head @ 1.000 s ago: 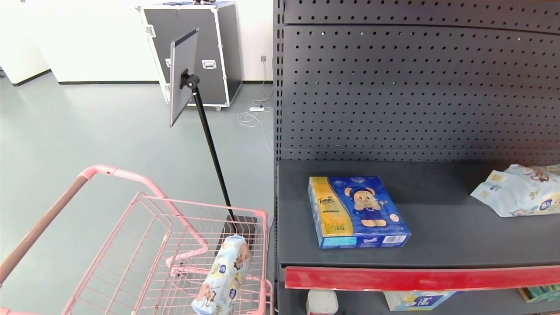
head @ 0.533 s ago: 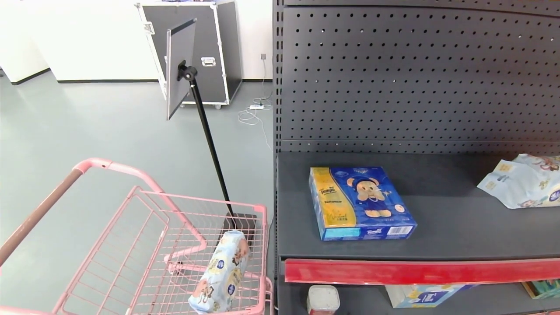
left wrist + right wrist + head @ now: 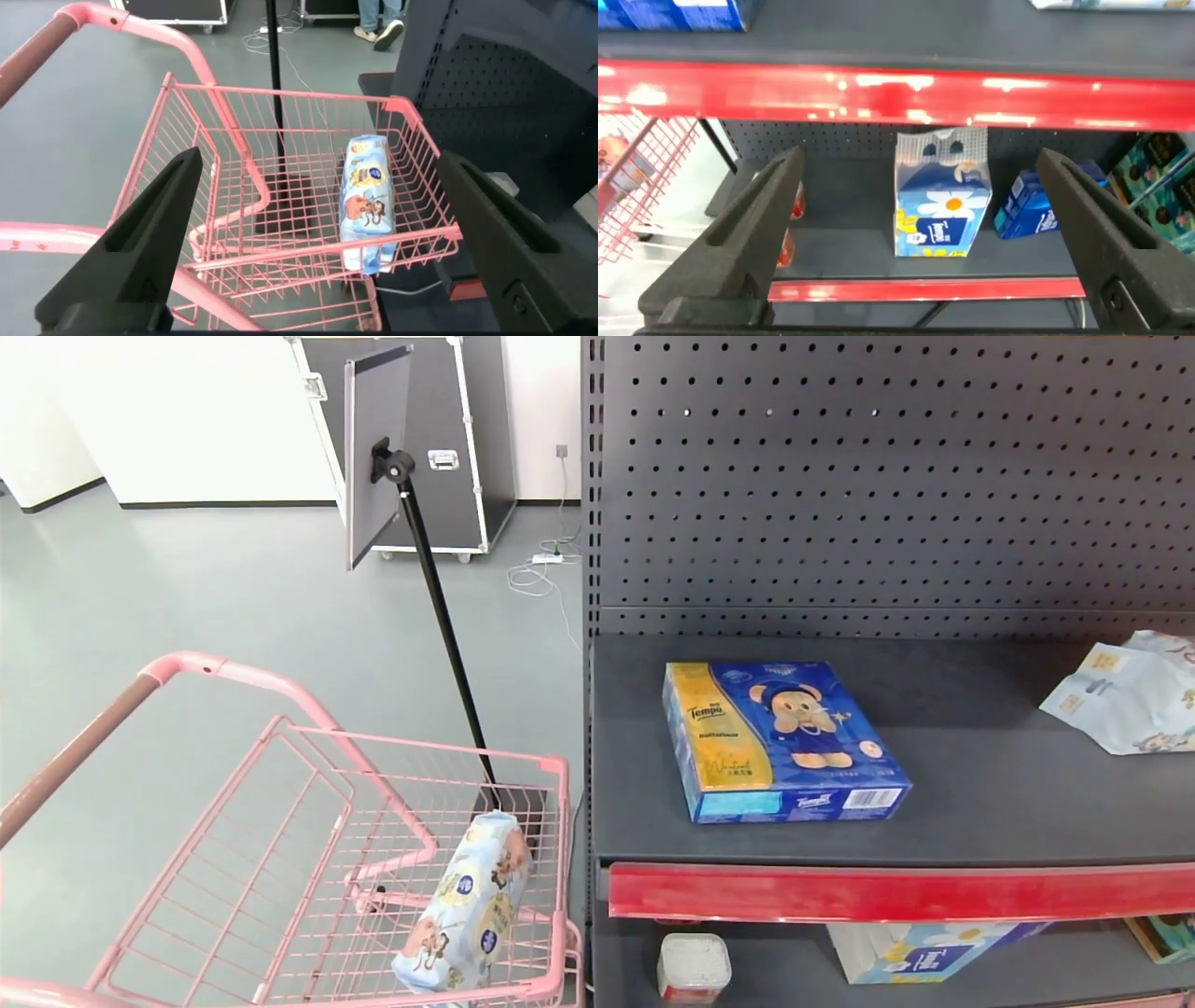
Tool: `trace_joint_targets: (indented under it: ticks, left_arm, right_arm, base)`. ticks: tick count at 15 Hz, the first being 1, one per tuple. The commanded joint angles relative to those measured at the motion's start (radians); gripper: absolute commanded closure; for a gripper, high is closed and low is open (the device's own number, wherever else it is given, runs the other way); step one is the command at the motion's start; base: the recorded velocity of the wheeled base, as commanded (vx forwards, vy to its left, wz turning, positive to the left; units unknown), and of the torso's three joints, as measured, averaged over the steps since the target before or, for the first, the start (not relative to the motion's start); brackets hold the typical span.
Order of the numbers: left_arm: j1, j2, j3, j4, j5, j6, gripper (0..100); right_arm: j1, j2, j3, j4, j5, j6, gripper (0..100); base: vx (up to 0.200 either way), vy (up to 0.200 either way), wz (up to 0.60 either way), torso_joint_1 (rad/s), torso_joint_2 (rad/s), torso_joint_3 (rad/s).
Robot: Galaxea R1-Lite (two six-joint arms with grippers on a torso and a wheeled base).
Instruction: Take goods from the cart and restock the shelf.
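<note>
Facing cart (image 3: 234, 90), left tool (image 3: 318, 154) spread wide

Mock shop aisle: pegboard-backed shelf (image 3: 980, 803) w/ red price strip (image 3: 887, 891) along its front edge, boxed tissues (image 3: 784, 742), pink wire cart (image 3: 553, 859). Flight case (image 3: 467, 448) & screen on a stand (image 3: 373, 457) on grey floor (image 3: 187, 588) suggest a test hall.

the pale pack (image 3: 1134, 695) on the shelf (image 3: 980, 803) runs off the head view's right edge. below the red strip (image 3: 887, 891), a box (image 3: 920, 952) has its top hidden, and the canister (image 3: 693, 969) near it is cut by the bottom edge, as is the cart (image 3: 308, 784) at its near end. in the right wrist view a blue box (image 3: 668, 11) is clipped by the picture's edge, and a red-and-white item (image 3: 792, 224), too hidden to name, sits half behind a finger of the right pincer (image 3: 910, 271).
</note>
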Motion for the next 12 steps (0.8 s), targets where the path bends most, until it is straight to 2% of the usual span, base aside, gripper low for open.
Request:
trace_joint_targets:
  ticks: [1, 6, 12]
  left_arm:
    - [0.000, 0.001, 0.000, -0.001, 0.000, 0.000, 0]
    - [0.000, 0.001, 0.000, -0.001, 0.000, 0.000, 0]
    - [0.000, 0.001, 0.000, -0.001, 0.000, 0.000, 0]
  right_arm:
    - [0.000, 0.000, 0.000, -0.001, 0.000, -0.001, 0]
    - [0.000, 0.000, 0.000, 0.000, 0.000, -0.001, 0]
    - [0.000, 0.000, 0.000, 0.000, 0.000, -0.001, 0]
  base:
    - [0.000, 0.000, 0.00, -0.139, 0.38, 0.232]
    - [0.000, 0.000, 0.00, -0.143, 0.39, 0.248]
    - [0.000, 0.000, 0.00, -0.172, 0.53, 0.351]
